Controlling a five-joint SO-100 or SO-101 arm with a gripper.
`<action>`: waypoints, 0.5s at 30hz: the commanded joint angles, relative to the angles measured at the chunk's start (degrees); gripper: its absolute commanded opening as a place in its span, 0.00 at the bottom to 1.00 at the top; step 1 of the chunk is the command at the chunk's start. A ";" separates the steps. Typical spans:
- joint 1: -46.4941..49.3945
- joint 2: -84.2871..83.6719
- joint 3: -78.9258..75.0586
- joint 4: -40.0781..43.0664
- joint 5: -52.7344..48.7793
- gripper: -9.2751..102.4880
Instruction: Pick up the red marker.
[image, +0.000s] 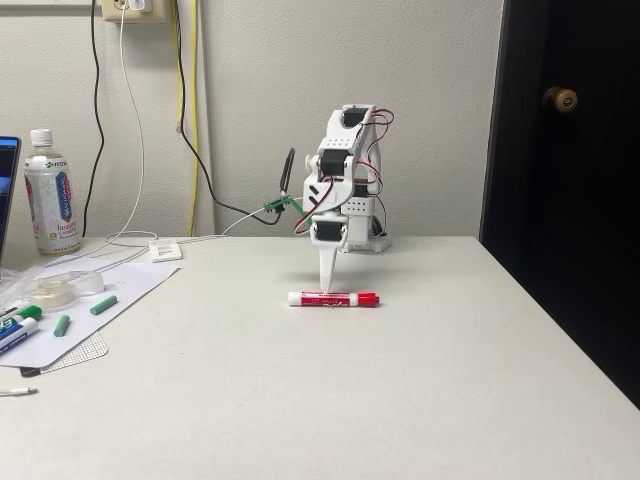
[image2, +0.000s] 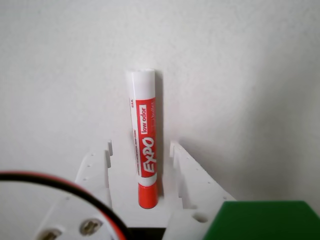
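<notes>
Fingers (image2: 140, 152) apart, straddling the red marker (image2: 143, 145) on table (image: 400, 380)

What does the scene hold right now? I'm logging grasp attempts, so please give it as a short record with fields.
target: red marker, lying flat on the table
marker orientation: red cap toward the right in the fixed view
gripper: gripper open, one finger on each side of the marker's capped end
contact: cannot tell
clutter: green-capped marker and water bottle at the far left of the fixed view
</notes>
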 joint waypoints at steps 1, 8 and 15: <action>0.35 -1.93 -4.92 1.58 -0.09 0.34; 0.18 -4.13 -4.92 -1.32 -0.44 0.33; 0.18 -5.27 -4.92 -2.20 -0.70 0.33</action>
